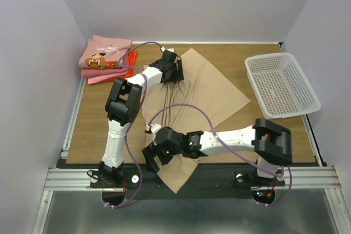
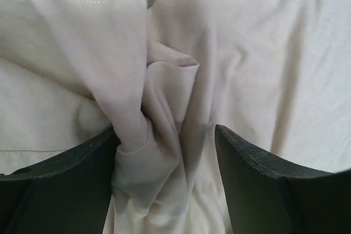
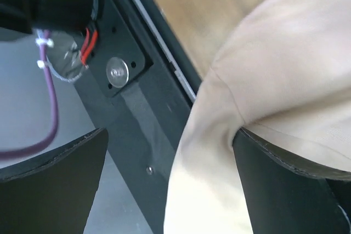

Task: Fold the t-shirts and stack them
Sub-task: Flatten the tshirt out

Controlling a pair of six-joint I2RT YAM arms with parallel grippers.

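Seen from above, the tan t-shirt (image 1: 211, 94) lies spread across the middle of the wooden table (image 1: 93, 127). One corner trails over the near edge. The left gripper (image 1: 173, 68) sits on the shirt's far left part, and the right gripper (image 1: 155, 159) is at its near left part, by the table edge. In the far left corner is a folded pile, with the dusty pink t-shirt (image 1: 108, 47) on top, the lighter pink t-shirt (image 1: 96, 75) under it and the orange-red t-shirt (image 1: 131, 57) showing at the side. A white mesh basket (image 1: 267, 57) stands well apart on the right.

In the left wrist view the fingers (image 2: 60, 187) are spread, with a bunched ridge of tan cloth standing between them. The ridge touches the left finger. Whether it reaches the other is hard to tell.

In the right wrist view the fingers (image 3: 52, 184) are also spread. The shirt's edge drapes over the right-hand one and hangs down past the black frame rail (image 3: 140, 100). A purple cable (image 3: 52, 108) runs at the left.
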